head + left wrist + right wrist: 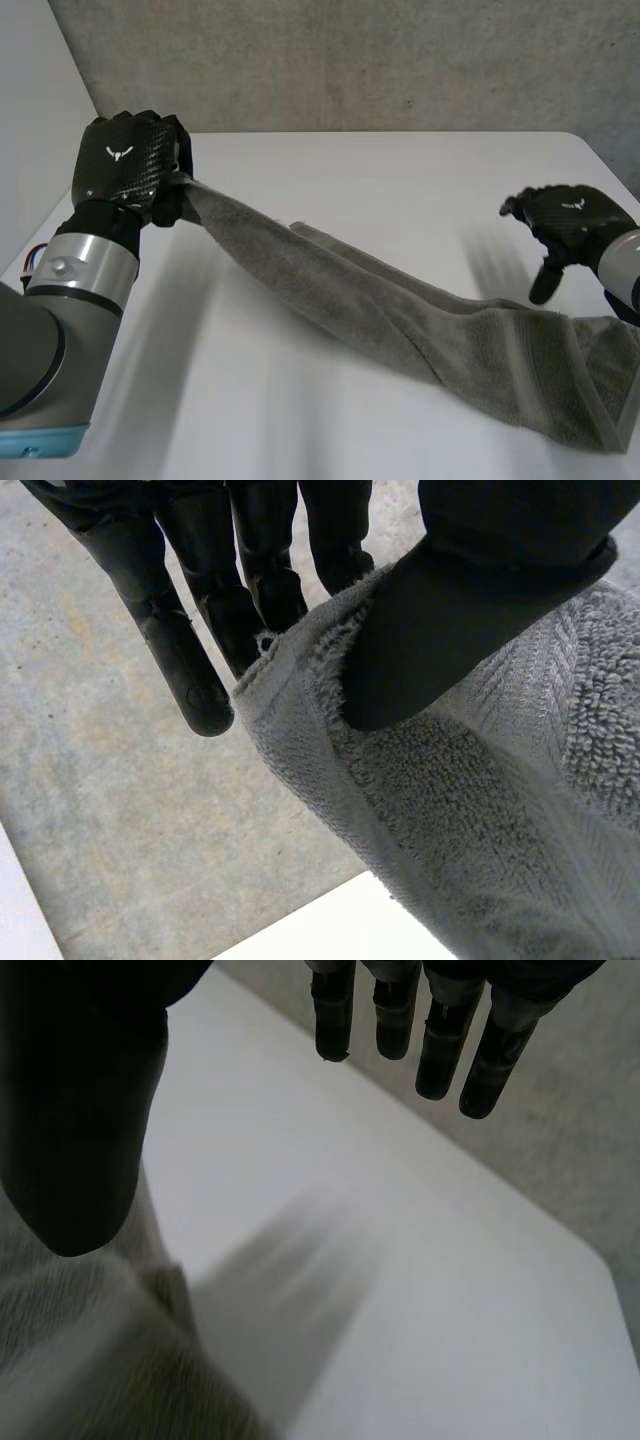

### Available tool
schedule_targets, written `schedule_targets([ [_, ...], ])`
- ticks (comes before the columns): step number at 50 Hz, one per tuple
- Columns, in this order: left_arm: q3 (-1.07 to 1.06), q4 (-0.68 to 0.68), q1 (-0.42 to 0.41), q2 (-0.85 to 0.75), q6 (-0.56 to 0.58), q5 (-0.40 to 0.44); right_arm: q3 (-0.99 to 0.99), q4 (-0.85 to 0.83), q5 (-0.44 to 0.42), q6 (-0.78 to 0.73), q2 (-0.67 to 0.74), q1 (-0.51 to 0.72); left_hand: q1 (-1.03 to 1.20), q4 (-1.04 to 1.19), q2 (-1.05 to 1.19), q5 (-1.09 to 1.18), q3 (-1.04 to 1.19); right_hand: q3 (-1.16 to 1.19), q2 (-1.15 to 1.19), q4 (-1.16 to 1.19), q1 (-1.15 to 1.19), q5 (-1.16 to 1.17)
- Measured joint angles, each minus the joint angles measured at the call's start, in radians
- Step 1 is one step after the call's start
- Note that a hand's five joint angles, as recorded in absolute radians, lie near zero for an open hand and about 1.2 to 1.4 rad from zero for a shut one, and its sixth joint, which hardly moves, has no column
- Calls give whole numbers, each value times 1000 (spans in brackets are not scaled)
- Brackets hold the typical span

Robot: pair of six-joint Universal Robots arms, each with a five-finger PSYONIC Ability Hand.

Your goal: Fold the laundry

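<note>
Left hand (130,165) pinches towel (400,320) end between thumb and fingers, raised. Rest trails across table (400,180) toward my right hand (572,218), fingers straight, empty, hovering beside far end. Risk: pinch shallow, hard pull slips towel free.

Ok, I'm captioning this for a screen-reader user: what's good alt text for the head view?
The robot's left hand pinches one end of a grey towel and holds it above the white table, so the towel slopes down across the table. The right hand hovers open just above the towel's lower end, holding nothing.
</note>
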Motion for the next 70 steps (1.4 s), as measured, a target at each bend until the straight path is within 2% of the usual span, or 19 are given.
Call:
schedule_targets([
  [11,-52,32,0,25,3,42,0,107,-32,-102,117,-21,0,0,0,0,0,12,8,5,16,8],
  [18,-59,39,2,24,4,42,-19,136,-61,-105,179,-15,0,0,0,0,0,178,156,155,172,190],
  [30,-65,39,9,22,2,42,14,107,-103,-92,178,-10,0,0,0,0,0,195,170,178,192,212],
  [42,-72,41,11,22,2,42,49,55,-92,-108,192,-7,0,0,0,0,0,243,225,219,241,252],
  [47,-74,42,11,22,2,42,51,41,-85,-109,200,-6,0,0,0,0,0,395,394,371,401,400],
  [51,-77,42,11,22,2,42,52,25,-72,-109,198,-6,0,0,0,0,0,598,582,579,599,599],
  [55,-79,43,11,22,2,42,51,19,-65,-109,189,-5,0,0,0,0,0,698,670,678,702,698],
  [59,-80,43,11,21,2,42,51,18,-62,-109,172,-2,0,0,0,0,0,675,658,656,675,674],
  [70,-80,42,18,21,2,42,68,27,-62,-106,130,59,0,0,0,0,0,449,449,431,449,435],
])
